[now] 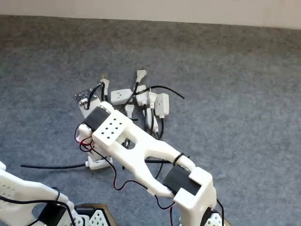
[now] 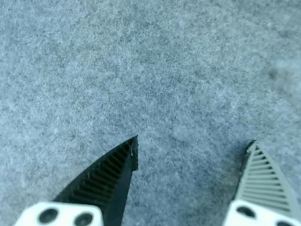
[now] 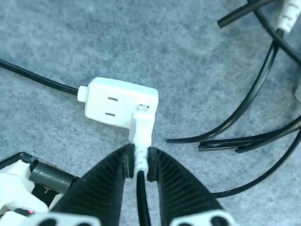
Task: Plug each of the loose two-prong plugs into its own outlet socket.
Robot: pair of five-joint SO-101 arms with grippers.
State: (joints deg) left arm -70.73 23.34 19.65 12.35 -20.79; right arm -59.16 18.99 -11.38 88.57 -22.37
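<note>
From the high view, the right arm (image 1: 141,146) stretched from the near edge of the grey tabletop (image 1: 244,94) toward its middle. Its wrist was above a white outlet block (image 1: 96,164), whose black cable (image 1: 51,166) ran off toward the left edge. Beyond the wrist, toward the far edge, lay a cluster of white outlets (image 1: 120,96) and loose plugs (image 1: 141,74), tangled with black cords (image 1: 164,88). The left arm (image 1: 23,193) sat folded at the near left corner

In the left wrist view, the left gripper (image 2: 193,143) hung above bare tabletop (image 2: 141,61) with its jaws spread wide apart, holding nothing

In the right wrist view, the right gripper (image 3: 140,150) was clamped on a white two-prong plug (image 3: 141,132), its fingers (image 3: 113,174) pinching the plug's neck from both sides. The plug's head touched the edge of the outlet block (image 3: 117,103), which lay flat with a pair of slots on its upper face. The prongs were hidden, so whether they sat in a socket could not be told. The block's cable (image 3: 37,77) led away on one side, and several other black cords (image 3: 254,94) lay near it on the tabletop
</note>
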